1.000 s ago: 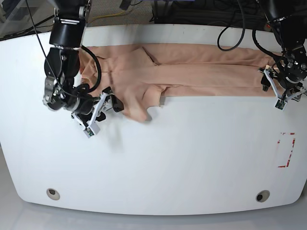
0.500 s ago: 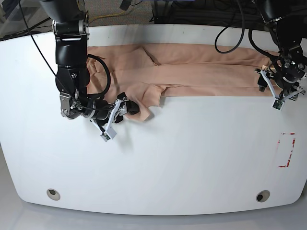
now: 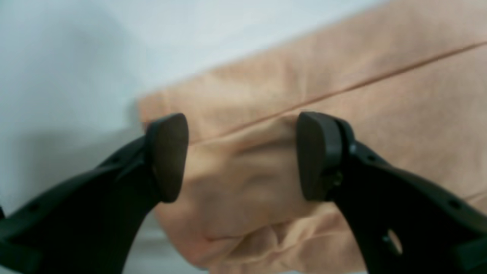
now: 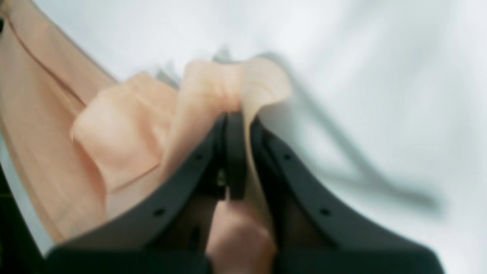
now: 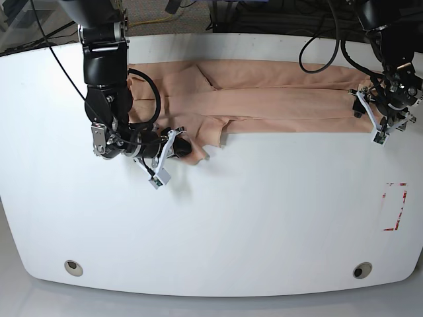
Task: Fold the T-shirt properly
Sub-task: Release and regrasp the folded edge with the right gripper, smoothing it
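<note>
A: Where's the T-shirt [image 5: 264,96]?
B: Long axis runs across frame top. Your right gripper [image 5: 177,146], center-left, pinches a sleeve flap, prob. Left gripper [image 3: 243,156], jaws apart, straddles the hem corner at right.

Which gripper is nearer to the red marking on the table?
Left. The left gripper sits at the T-shirt end, just above the red marking. The right gripper is far across the table, jaws shut on cloth.

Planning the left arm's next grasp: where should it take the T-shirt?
Probably the end corner of the T-shirt beneath the open left gripper, coming from above: the fabric there already lies between the jaws.
</note>
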